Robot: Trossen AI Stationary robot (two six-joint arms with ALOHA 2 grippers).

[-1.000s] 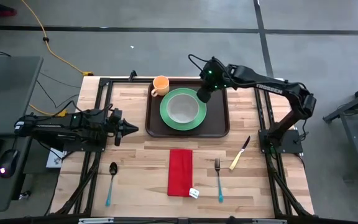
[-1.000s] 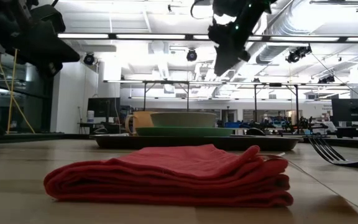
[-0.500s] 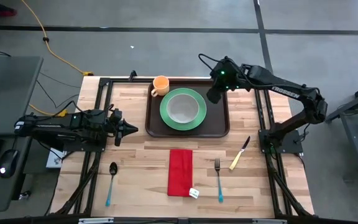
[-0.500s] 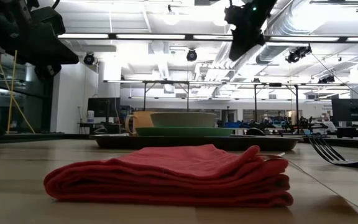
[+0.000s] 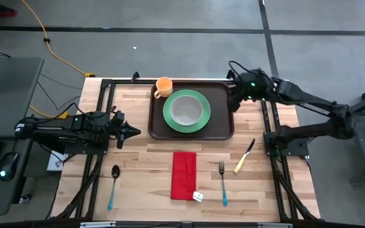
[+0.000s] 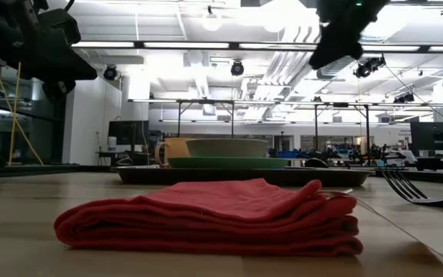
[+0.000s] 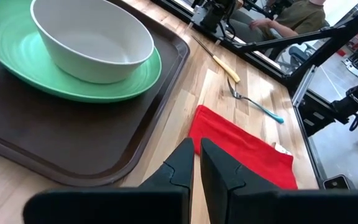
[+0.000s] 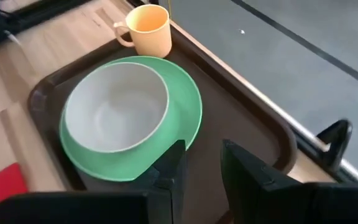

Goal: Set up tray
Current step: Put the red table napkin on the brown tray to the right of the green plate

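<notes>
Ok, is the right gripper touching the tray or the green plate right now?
Apart. The low view shows the right gripper high above the tray and green plate; its wrist view shows the fingers open and holding nothing.

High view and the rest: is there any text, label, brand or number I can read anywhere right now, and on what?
No text can be read in any view.
Right arm: pale lettering on its link, too small to read.
Red napkin: small white tag at its corner, any print too small to read.
Tray, green plate, bowl, orange cup: no markings show.
</notes>
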